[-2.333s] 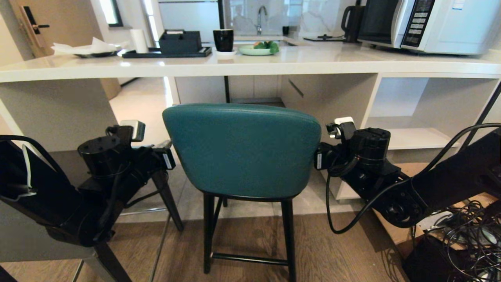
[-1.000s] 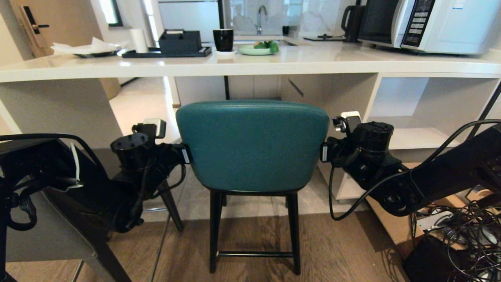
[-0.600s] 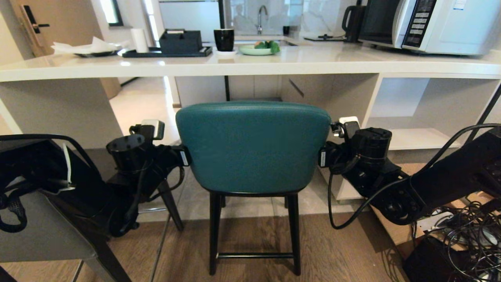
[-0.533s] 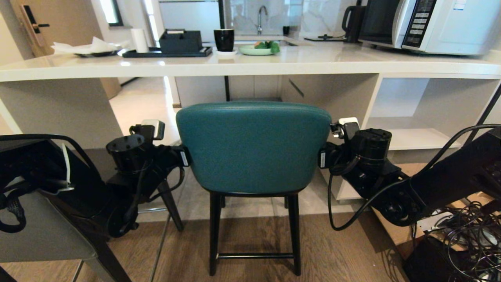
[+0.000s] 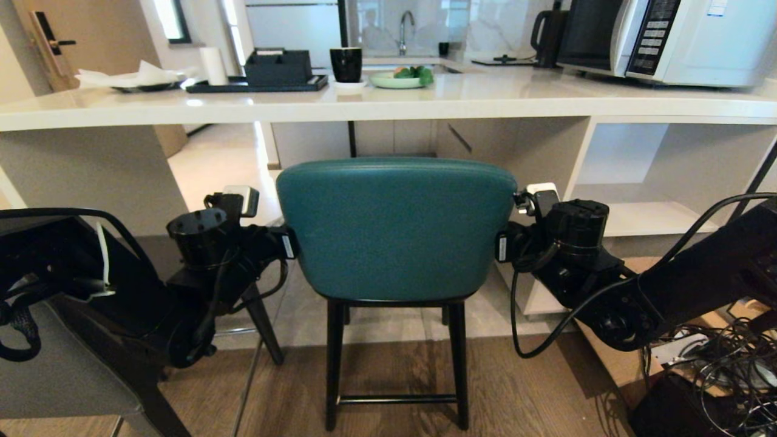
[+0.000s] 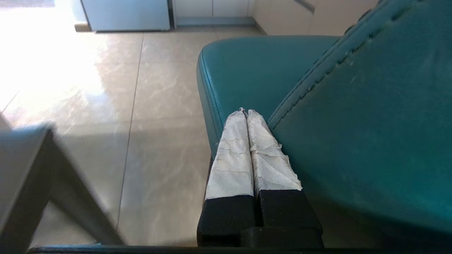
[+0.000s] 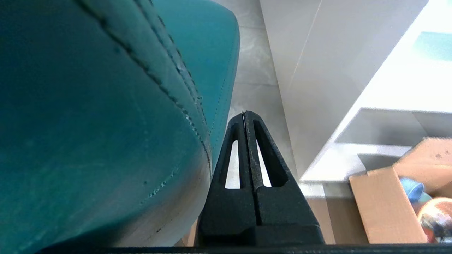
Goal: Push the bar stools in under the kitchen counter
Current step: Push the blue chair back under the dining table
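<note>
Both my closed grippers, left point(image 6: 247, 114) and right point(image 7: 244, 116), flank one teal stool point(image 5: 394, 230) before the white counter point(image 5: 425, 100); wood floor point(image 5: 394, 376), one microwave point(image 5: 668, 36)

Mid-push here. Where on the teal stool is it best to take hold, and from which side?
Hold the teal stool by the two side edges of its curved back, coming from behind, one gripper per side. That is roughly how the left gripper and right gripper sit now, jaws shut beside those edges. The wide back probably steers best when bracketed.
</note>
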Available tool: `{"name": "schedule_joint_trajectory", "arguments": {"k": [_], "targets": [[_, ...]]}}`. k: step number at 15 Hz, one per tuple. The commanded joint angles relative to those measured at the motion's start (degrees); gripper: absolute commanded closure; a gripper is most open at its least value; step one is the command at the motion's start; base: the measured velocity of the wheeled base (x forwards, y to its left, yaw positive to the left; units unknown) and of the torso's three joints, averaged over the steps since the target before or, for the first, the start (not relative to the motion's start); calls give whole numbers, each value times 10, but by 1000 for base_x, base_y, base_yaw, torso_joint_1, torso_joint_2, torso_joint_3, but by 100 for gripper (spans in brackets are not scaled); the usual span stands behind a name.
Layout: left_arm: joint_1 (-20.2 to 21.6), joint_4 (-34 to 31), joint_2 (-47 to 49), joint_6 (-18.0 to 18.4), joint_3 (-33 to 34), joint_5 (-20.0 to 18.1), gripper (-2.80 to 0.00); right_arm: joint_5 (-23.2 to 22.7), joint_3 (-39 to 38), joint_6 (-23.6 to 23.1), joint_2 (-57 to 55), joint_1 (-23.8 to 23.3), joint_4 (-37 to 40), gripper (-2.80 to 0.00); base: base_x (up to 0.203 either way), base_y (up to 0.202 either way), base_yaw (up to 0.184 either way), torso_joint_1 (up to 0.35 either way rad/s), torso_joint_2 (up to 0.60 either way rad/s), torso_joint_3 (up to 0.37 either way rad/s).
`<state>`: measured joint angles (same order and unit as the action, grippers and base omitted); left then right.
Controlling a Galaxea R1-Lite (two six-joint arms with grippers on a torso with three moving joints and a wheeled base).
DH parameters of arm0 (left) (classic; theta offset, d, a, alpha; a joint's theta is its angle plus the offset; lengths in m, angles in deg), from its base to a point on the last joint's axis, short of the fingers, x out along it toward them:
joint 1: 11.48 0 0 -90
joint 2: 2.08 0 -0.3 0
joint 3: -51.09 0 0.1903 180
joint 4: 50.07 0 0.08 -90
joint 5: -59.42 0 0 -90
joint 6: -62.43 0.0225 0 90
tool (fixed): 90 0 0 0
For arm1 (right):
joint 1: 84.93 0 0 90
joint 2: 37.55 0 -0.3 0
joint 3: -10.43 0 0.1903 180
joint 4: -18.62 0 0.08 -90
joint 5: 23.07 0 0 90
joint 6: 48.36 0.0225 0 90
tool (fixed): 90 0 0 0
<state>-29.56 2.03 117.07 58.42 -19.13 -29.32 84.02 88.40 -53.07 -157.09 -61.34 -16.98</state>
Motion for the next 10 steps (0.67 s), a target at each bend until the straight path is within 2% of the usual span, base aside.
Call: {"name": "schedule_joint_trajectory", "arguments": {"k": [1, 10], "targets": [[1, 5, 3, 0, 0, 1, 0, 0, 1, 0, -2, 1, -4, 0, 185, 0, 1, 2, -2, -2], [0, 5, 5, 0, -5, 1, 0, 0, -2, 0, 3, 2, -5, 0, 190, 0, 2, 0, 2, 1]]}}
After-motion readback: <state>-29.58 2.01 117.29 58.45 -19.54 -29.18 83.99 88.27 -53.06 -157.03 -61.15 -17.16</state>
